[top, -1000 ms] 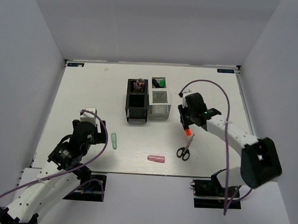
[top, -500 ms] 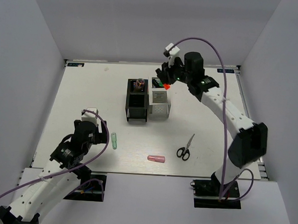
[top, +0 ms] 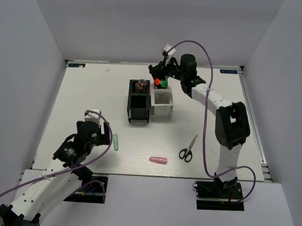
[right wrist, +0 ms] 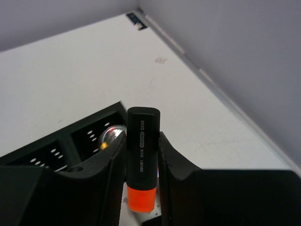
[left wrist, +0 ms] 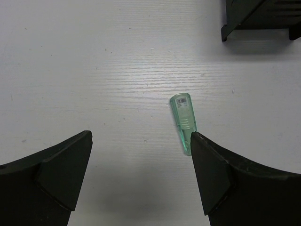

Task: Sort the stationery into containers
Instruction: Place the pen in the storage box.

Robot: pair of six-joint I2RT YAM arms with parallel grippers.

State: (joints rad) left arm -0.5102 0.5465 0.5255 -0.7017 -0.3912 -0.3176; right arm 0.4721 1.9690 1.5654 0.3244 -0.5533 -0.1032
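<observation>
**Right gripper** (right wrist: 141, 141): clenched on the orange-and-black highlighter (right wrist: 142, 150), held upright with the orange end down. It hangs over the back of the two organisers, toward the far edge of the table (top: 81, 89).

**White mesh organiser** (top: 162, 101): mid-table, touching the black mesh organiser (top: 139, 107) on its left. A green highlighter (top: 164, 84) already stands in its rear compartment. The orange one appears to be above that same compartment, just beside it.

**Black mesh organiser**, rear compartment: holds a small shiny round thing (top: 142, 84), too small to identify.

**Left gripper** (left wrist: 141, 155): released, jaws spread wide and empty. It is low over the pale green tube (left wrist: 183, 120), which lies flat toward the near-left of the table, close to the right finger.

**Loose near the near edge:** pink tube (top: 158, 160) and black-handled scissors (top: 188, 149).

**Step in hand, as I judge it:** dropping the orange highlighter in. It wants a straight descent clear of the green one, then letting go. The left arm must centre on the tube before closing.
</observation>
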